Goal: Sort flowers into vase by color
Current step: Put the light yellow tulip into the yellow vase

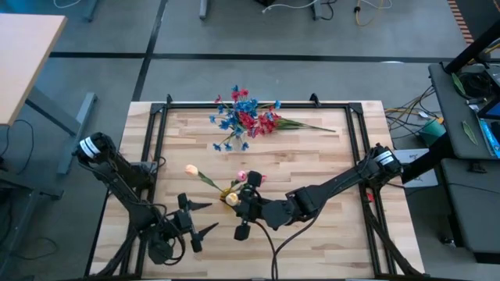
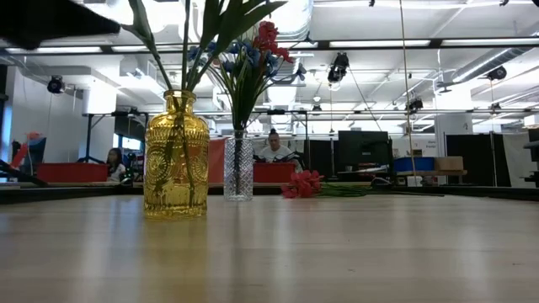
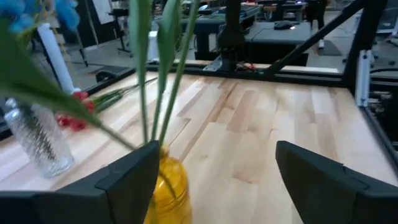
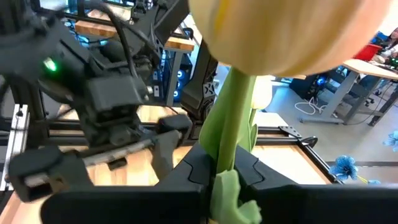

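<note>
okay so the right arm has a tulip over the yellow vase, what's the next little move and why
Probably lower the stem straight into the yellow vase. The right tool is shut on the cream tulip stem, above the vase that already holds other tulip stems. The left tool is moving, open, beside it.

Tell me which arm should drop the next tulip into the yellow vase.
The right, most likely. The right gripper is already shut on a cream tulip's stem directly over the yellow vase. The left gripper is moving, open, beside it, holding nothing.
</note>
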Tool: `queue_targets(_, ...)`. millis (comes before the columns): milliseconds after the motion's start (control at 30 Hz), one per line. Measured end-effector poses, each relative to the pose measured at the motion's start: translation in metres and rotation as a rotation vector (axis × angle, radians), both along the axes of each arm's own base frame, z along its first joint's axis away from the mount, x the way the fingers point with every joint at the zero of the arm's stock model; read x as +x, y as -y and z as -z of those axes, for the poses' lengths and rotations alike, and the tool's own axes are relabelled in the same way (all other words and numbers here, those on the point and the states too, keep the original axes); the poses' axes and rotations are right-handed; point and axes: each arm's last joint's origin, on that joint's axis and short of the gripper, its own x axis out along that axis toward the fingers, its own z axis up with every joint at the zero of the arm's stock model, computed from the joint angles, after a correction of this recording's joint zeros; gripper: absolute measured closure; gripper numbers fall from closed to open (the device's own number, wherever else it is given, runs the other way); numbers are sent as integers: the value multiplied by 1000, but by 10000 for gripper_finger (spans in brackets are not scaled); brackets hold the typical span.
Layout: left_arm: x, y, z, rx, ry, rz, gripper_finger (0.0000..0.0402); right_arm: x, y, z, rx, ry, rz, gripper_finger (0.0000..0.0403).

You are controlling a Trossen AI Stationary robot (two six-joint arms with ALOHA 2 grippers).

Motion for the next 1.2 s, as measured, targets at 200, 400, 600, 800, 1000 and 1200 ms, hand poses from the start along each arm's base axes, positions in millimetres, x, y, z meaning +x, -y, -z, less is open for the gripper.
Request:
queue_targets(200, -12, -18, 29, -51, -4, -32, 76, 0, 0, 0, -4, 0, -2, 390)
queue_targets(400, -17, -32, 47, -96, 44, -101, 61, 0, 1, 0, -3, -1, -4, 390)
queue_targets(600, -15, -29, 45, -99, 30, -83, 60, 1, 1, 0, -4, -1, -4, 390)
queue_targets(800, -8, -23, 39, -87, -36, -22, 48, 1, 1, 0, -9, -2, -5, 390)
queue_targets(1000, 2, -23, 34, -65, -93, 21, 14, 1, 1, 0, -11, -3, -5, 390)
queue_targets(1200, 3, -24, 33, -51, -76, -8, 11, 1, 3, 0, -12, -4, -1, 390)
